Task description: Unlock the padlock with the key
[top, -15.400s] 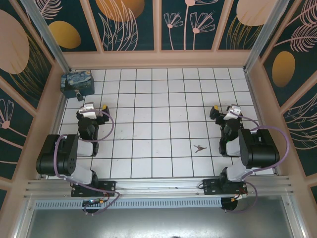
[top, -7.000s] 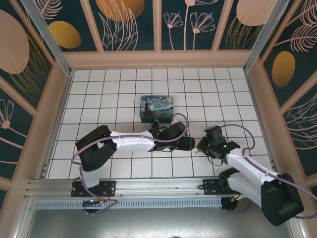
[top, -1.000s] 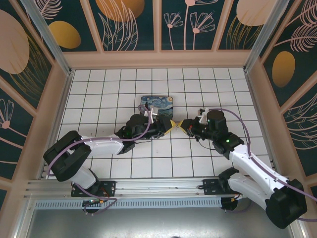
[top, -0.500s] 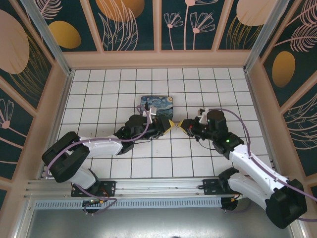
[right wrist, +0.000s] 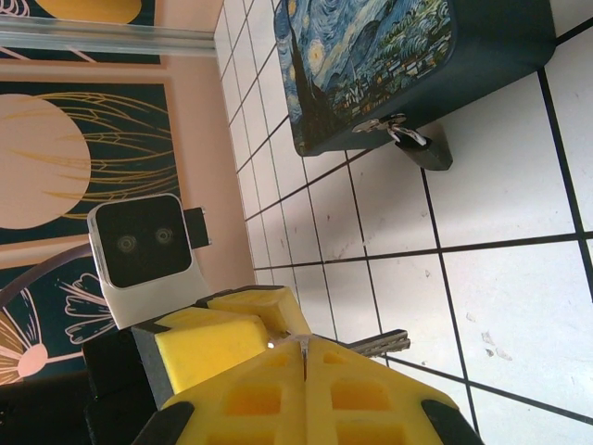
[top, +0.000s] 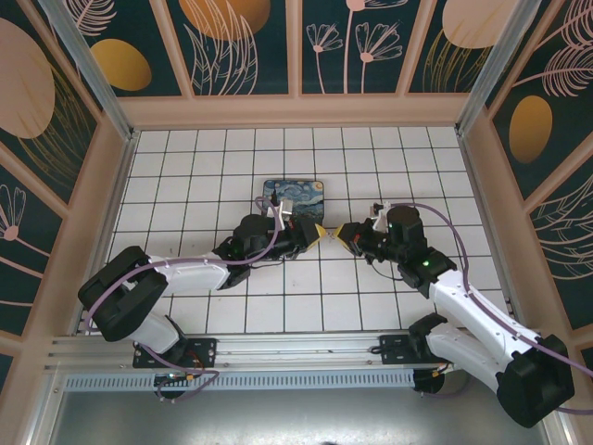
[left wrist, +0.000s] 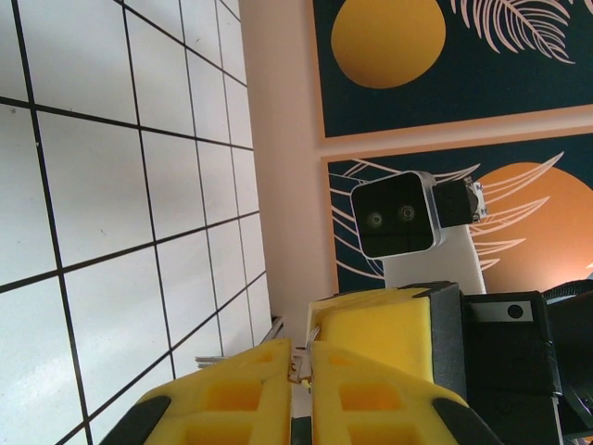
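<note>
The key (right wrist: 382, 342) is a small metal bunch held above the tiles between both grippers, which meet tip to tip. My right gripper (right wrist: 304, 346) is shut on it, and one blade sticks out past its yellow pads. My left gripper (left wrist: 303, 352) is pinched onto a bit of the key's metal (left wrist: 302, 363), with thin blades showing to its left. In the top view the left gripper (top: 321, 232) and right gripper (top: 340, 231) touch just in front of the box. The dark padlock (right wrist: 428, 150) hangs from the hasp of the swirl-painted box (right wrist: 371, 65).
The painted box (top: 295, 196) stands on the white tiled floor (top: 389, 176) behind the left gripper. The left arm (top: 185, 271) lies across the floor at the near left, and the right arm (top: 463, 297) at the near right. Pink walls enclose the floor.
The left gripper's jaws have drawn together onto the key held by the right gripper. Both arms have risen and moved in to meet near the middle.
</note>
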You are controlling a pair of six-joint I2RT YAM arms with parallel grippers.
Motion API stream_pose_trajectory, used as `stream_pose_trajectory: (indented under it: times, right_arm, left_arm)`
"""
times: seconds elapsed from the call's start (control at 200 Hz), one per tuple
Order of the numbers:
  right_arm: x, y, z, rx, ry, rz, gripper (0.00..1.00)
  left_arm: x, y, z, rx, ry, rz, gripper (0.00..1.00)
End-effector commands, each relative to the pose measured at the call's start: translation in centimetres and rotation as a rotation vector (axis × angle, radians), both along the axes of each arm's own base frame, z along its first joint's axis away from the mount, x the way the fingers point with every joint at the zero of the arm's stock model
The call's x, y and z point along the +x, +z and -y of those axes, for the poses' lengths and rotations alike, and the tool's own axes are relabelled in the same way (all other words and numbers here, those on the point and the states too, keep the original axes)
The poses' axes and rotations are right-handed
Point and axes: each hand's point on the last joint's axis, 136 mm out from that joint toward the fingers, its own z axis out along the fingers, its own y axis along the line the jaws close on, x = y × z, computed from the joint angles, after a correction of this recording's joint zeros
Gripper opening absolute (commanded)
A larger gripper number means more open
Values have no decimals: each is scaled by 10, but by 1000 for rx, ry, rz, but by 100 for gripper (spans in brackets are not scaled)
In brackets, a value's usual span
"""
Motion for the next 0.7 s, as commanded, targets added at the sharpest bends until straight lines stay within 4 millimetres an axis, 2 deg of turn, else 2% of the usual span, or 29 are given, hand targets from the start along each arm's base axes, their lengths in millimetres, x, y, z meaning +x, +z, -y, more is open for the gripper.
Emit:
stream_pose_trajectory:
  times: [0.0, 0.045, 0.175, 0.335, 0.455, 0.696]
  right_arm:
    - [-1, 7, -1, 4, 19, 39, 6]
    - [0, 8, -1, 0, 17, 41, 10]
    - [-1, 8, 0, -5, 18, 49, 12]
    - [0, 6, 6, -38, 10, 55, 27]
    - [4, 7, 19, -120, -12, 89, 33]
    - [5, 38, 3, -216, 163, 378, 31]
  left_arm:
    - [4, 8, -6, -18, 27, 19, 13]
    - [4, 9, -6, -17, 28, 20, 13]
    - [4, 9, -7, -9, 32, 22, 13]
    - [4, 7, -8, 3, 38, 14, 13]
    - [4, 7, -8, 7, 34, 12, 13]
    - [3, 6, -5, 27, 18, -3, 13]
